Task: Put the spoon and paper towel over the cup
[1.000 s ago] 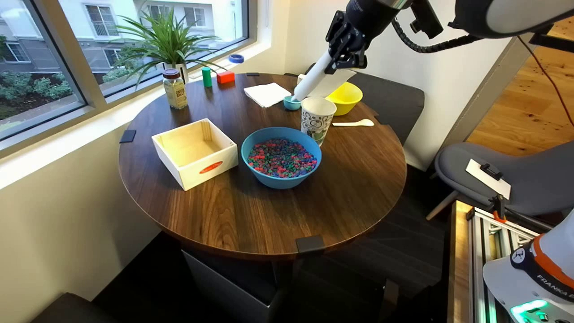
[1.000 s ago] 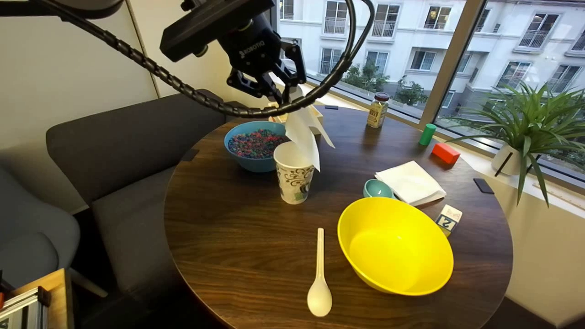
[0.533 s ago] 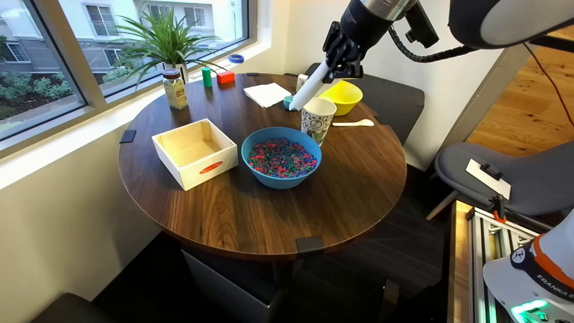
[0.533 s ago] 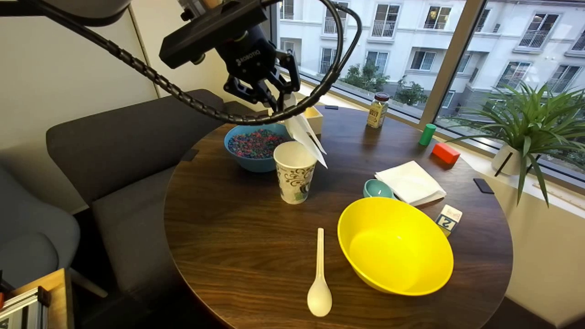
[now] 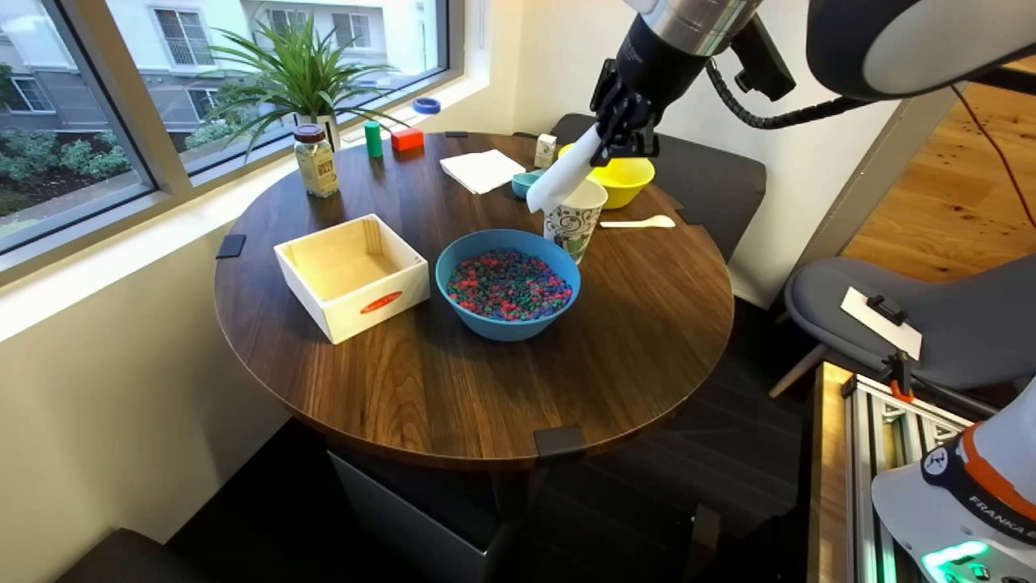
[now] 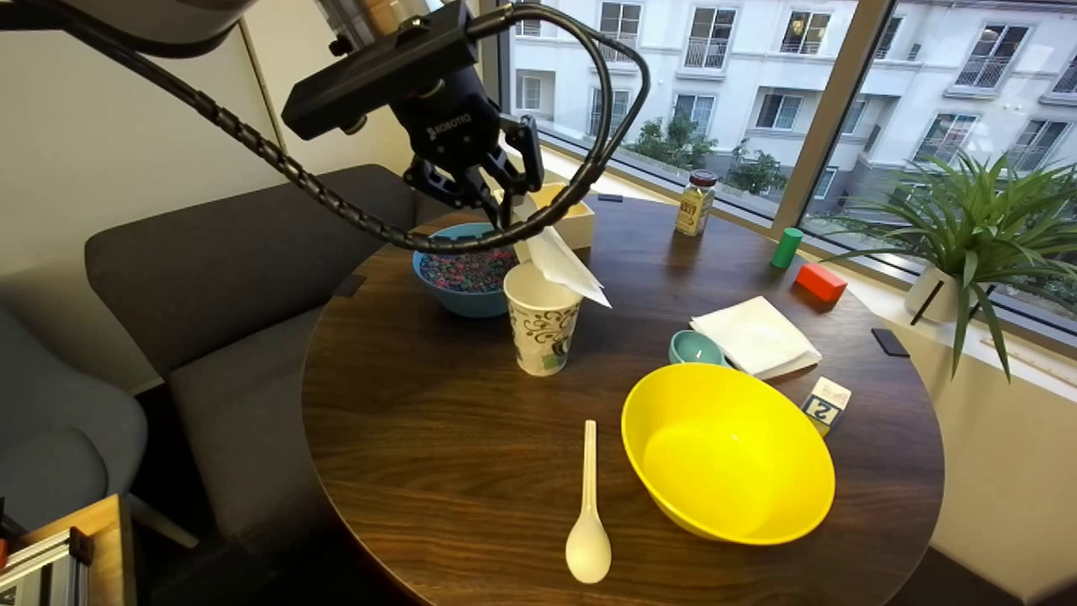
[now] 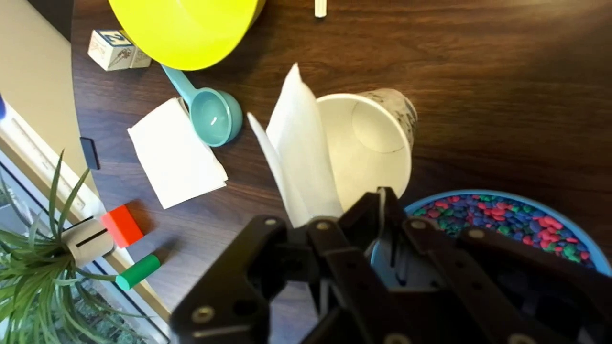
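The white cup [image 5: 571, 231] with dark printed pattern stands upright on the table; it also shows in an exterior view [image 6: 540, 337] and, mouth open, in the wrist view [image 7: 368, 138]. My gripper [image 6: 505, 220] is shut on the white paper towel [image 6: 565, 268], a thin edge of it between the fingertips [image 7: 382, 193]. The towel [image 7: 306, 157] hangs folded and slanted above one side of the cup's rim; I cannot tell whether it touches. The pale tan spoon [image 6: 587, 547] lies on the table beside the cup; only its handle end [image 7: 321, 7] shows in the wrist view.
A blue bowl of coloured pebbles [image 5: 510, 283] stands close to the cup. A yellow bowl [image 6: 728, 454], a teal scoop [image 7: 213, 117], another white napkin [image 7: 177, 153] and lettered blocks [image 7: 114, 50] are nearby. A wooden box [image 5: 352, 275] and a jar [image 5: 316, 162] stand farther off.
My gripper has lowered with the paper towel still in it. The towel's free end has moved from hanging steeply to lying at a flatter slant by the cup's rim. Cup and spoon are unmoved.
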Tool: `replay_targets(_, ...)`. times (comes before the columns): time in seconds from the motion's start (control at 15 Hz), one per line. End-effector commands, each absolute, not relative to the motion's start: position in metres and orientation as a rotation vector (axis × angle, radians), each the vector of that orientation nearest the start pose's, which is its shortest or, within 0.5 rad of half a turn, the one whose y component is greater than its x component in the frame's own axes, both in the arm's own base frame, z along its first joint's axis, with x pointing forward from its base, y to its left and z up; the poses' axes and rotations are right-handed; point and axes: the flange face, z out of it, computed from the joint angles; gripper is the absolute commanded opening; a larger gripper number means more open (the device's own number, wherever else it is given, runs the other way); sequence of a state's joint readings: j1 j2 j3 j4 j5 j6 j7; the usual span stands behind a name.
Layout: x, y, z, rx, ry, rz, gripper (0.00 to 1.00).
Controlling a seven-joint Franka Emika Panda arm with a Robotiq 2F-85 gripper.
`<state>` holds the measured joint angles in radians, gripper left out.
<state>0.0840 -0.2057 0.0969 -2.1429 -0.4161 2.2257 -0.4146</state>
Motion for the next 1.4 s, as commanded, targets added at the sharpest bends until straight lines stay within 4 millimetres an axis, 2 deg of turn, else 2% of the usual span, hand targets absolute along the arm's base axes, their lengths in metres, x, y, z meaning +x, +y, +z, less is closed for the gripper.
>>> replay_targets(0.0, 0.507, 0.090, 0.516, -3.280, -1.254, -0.380, 0.01)
replay_targets(0.87, 0.501, 0.081, 0.496, -3.307, -0.981, -0.265, 0.01)
replay_targets(1.33, 0.497, 0.056, 0.501, -3.355, -0.765, -0.308, 0.01)
